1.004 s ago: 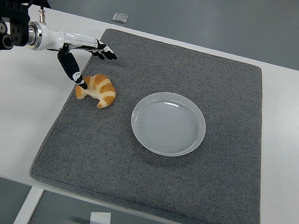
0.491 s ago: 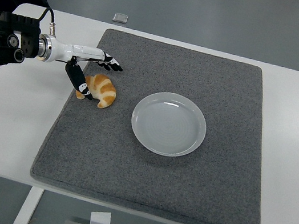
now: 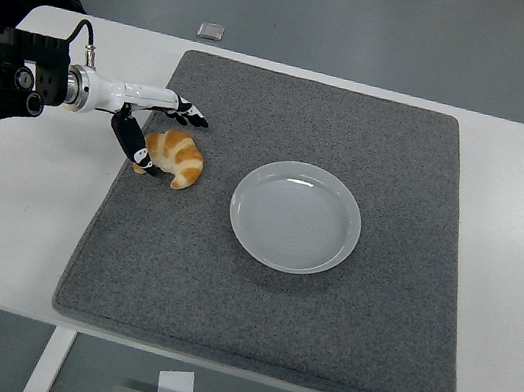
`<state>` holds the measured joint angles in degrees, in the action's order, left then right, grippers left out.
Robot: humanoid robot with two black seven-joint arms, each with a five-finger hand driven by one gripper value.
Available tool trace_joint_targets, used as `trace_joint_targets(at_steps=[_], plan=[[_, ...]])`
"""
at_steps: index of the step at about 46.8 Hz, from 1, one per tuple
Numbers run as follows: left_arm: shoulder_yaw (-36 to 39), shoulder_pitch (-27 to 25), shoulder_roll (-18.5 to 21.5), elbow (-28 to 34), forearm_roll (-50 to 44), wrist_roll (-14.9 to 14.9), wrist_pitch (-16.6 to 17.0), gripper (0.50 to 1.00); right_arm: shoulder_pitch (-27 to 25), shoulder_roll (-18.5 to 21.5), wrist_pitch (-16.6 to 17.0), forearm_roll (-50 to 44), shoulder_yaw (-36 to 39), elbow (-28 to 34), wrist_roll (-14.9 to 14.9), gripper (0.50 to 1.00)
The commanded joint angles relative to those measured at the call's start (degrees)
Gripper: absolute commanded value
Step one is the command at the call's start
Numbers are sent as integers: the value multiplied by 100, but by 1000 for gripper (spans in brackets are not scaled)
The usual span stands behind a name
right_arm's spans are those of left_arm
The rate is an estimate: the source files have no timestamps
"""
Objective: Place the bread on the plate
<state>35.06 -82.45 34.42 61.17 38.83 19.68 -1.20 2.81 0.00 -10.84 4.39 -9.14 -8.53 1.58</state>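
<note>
A golden croissant (image 3: 176,158) lies on the grey mat (image 3: 266,288), left of the white plate (image 3: 296,216), which holds nothing. My left hand (image 3: 164,134) reaches in from the left edge and straddles the croissant's left end. Its thumb (image 3: 135,145) points down along the near left side of the bread, and its fingers (image 3: 187,116) stretch out just behind it. The fingers are spread and not closed around the bread. The right arm does not show.
The mat covers most of the white table (image 3: 17,204). A small grey square object (image 3: 211,32) lies on the floor beyond the table's far edge.
My left hand came forward and down to the croissant, the thumb dropping beside its left end. In the last half second it drew back slightly. The croissant barely shifted.
</note>
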Motion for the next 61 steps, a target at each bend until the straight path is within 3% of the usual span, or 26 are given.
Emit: trace_joint_targets(at_steps=[1, 18, 31, 38, 49, 61], plan=[[1, 10, -58, 0, 2, 1, 14, 973, 0, 0, 3, 0, 0, 0, 0, 952], [97, 80, -234, -114, 28, -8, 128, 956, 0, 0, -6, 0, 0, 0, 0, 952], [106, 71, -251, -114, 125, -8, 129, 874, 0, 0, 3, 0, 0, 0, 0, 952], [106, 71, -278, -114, 125, 1, 129, 767, 0, 0, 3, 0, 0, 0, 0, 952], [106, 80, -278, -123, 353, 1, 225, 508, 0, 0, 3, 0, 0, 0, 0, 952], [106, 80, -278, -219, 511, 9, 243, 500, 0, 0, 3, 0, 0, 0, 0, 952]])
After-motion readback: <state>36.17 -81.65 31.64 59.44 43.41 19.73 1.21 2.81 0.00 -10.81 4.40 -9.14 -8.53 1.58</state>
